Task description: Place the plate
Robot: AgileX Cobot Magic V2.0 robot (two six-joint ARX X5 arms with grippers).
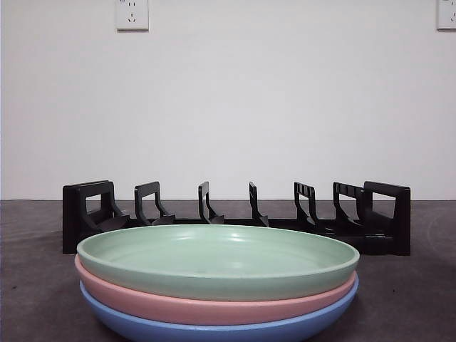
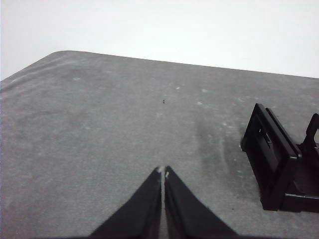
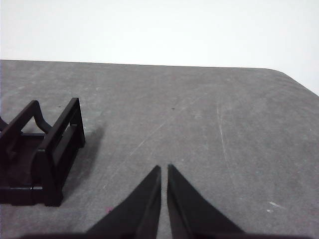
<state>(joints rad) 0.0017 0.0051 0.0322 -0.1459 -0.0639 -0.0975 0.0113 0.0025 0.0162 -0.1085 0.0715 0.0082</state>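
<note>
Plates, a green round plastic plate [image 1: 217, 260] topmost, wait untouched; both my pincers, left [image 2: 163, 173] and right [image 3: 164, 169], are closed, empty, beside the black slotted rack [image 1: 235, 214]; next I must open one.

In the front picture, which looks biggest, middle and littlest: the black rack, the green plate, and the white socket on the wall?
1. The black rack looks widest, though the plates hide its lower middle.
2. The green plate, nearly as wide; it is nearer the camera, so true size is unsure.
3. The white socket, clearly smallest, and farthest away.

Table [image 1: 28, 285]: dark grey, matte, scuffed. Black rack [image 1: 235, 217] lies on it beside both closed claws. Blue plate [image 1: 214, 328] rests on it too.
</note>
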